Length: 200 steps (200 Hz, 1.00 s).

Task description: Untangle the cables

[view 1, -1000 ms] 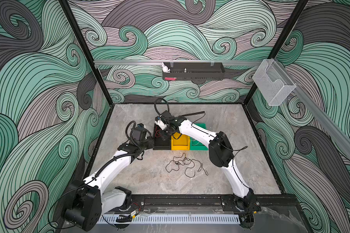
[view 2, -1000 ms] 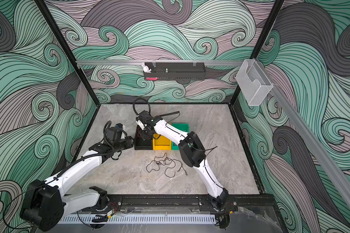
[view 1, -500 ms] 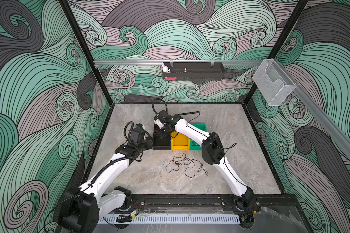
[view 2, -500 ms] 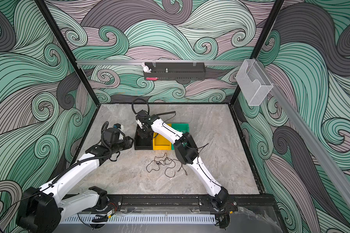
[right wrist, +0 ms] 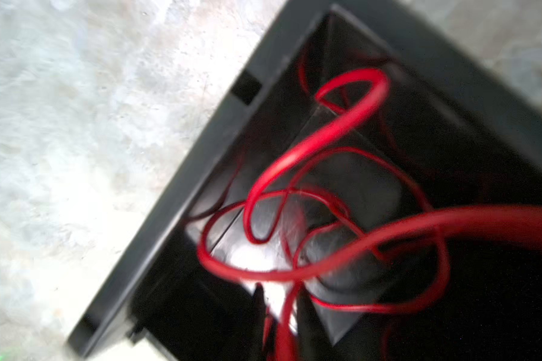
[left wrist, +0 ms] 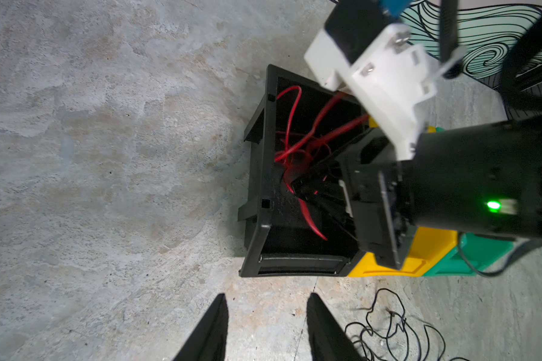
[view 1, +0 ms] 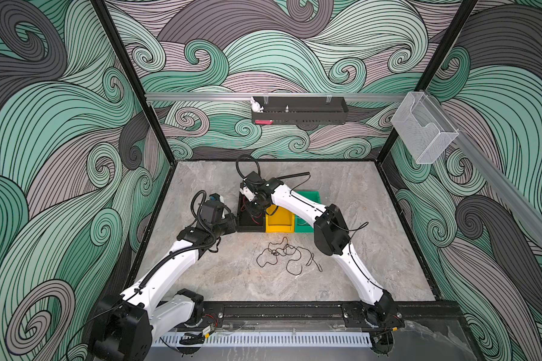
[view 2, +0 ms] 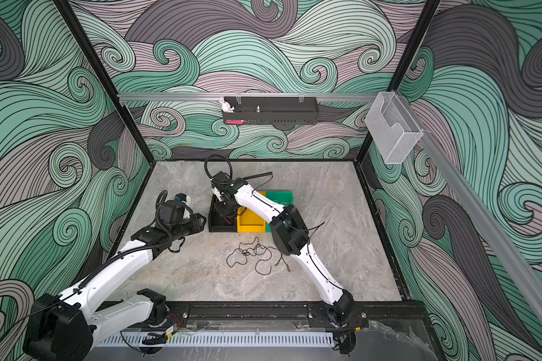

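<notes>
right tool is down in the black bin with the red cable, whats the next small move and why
Probably lift the right tool straight up out of the black bin, jaws open. The red cable already lies looped inside that bin, around the tool, and a black tangle waits on the table; the left tool hovers open, empty, beside the bin.

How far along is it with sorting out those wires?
Partly done, it seems. The red cable is apart from the rest, looped inside the black bin. In hand: the right fingers are down in that bin at the red cable; whether they grip it is unclear. Left: the black cables lie knotted on the table, untouched, while the left fingers hover open beside the bin.
</notes>
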{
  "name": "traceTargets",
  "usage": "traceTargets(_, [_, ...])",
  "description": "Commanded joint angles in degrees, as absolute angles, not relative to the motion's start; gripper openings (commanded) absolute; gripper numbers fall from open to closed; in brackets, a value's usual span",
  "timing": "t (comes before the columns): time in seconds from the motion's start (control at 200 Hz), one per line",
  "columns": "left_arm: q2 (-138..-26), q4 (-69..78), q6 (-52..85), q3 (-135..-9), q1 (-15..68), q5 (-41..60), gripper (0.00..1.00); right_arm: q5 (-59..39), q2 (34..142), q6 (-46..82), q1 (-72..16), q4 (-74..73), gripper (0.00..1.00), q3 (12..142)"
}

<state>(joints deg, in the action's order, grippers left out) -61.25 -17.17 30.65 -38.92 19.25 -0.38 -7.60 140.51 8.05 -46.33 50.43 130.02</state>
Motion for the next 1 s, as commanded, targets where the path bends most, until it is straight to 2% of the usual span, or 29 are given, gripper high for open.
traceTargets(0.0, [-60.2, -18.1, 30.7, -39.7, 18.8, -0.7, 0.44, -7.7, 133.4, 7.1, -46.1, 50.3, 0.3, 128.0])
traceTargets(0.395, [-59.7, -18.5, 31.4, -39.8, 18.8, 0.5, 0.44, -8.0, 124.0, 6.4, -45.9, 48.2, 0.34, 119.3])
traceTargets(0.64, [-60.8, -14.0, 32.1, -38.2, 18.9, 9.2, 0.46, -8.6, 113.3, 7.3, -45.4, 40.9, 0.38, 101.8])
traceTargets(0.996, [-58.3, -11.7, 33.1, -34.4, 21.3, 10.6, 0.47, -8.7, 98.3, 10.0, -44.6, 31.9, 0.43, 78.8])
